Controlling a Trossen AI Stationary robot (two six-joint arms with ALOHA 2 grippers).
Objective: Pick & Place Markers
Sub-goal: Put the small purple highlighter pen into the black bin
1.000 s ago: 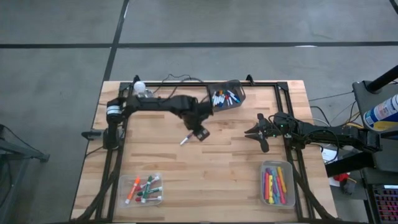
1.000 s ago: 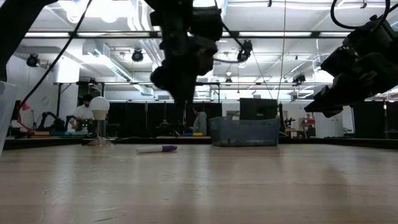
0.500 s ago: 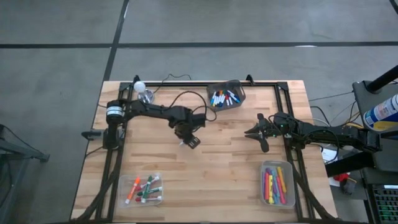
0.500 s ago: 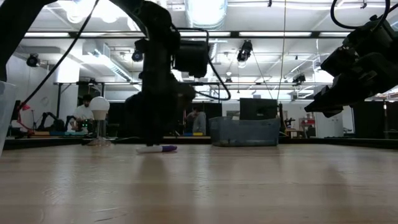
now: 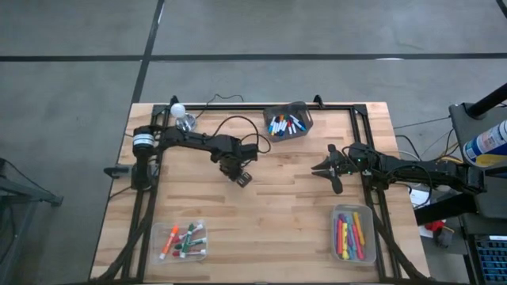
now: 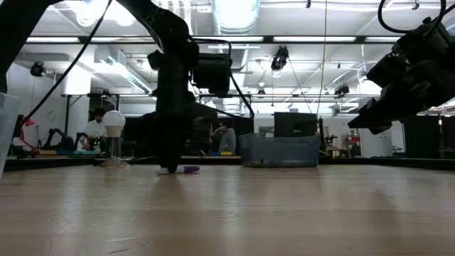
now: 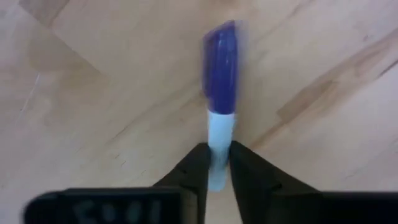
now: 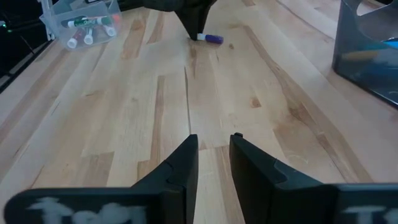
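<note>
A single marker with a white body and a purple cap point(image 7: 221, 68) lies flat on the wooden table near its middle. It also shows in the low view point(image 6: 189, 169) and the right wrist view point(image 8: 210, 38). My left gripper point(image 5: 238, 174) point(image 7: 217, 168) is down at the table over the marker and shut on its white body. My right gripper point(image 5: 329, 169) point(image 8: 214, 146) hovers open at the table's right side, well away from the marker. More markers lie in two clear trays and in a dark mesh bin. My left gripper pinches the marker's white body point(image 7: 219, 134), at the end away from the purple cap, between its two fingers. It comes from above, pointing down, and the fingers lie across the marker. The marker lies flat on the table, with the capped end sticking out past the fingertips.
A dark mesh bin with markers point(image 5: 287, 123) stands at the far edge. One clear tray sits at the near left point(image 5: 182, 241) and another at the near right point(image 5: 352, 233). A white bulb point(image 5: 180, 111) stands at the far left. Bare wood lies between the arms.
My left gripper has come down from above the table and drawn back a little toward the left, onto the marker's white end. The marker has stayed where it lay. My right arm has kept still.
</note>
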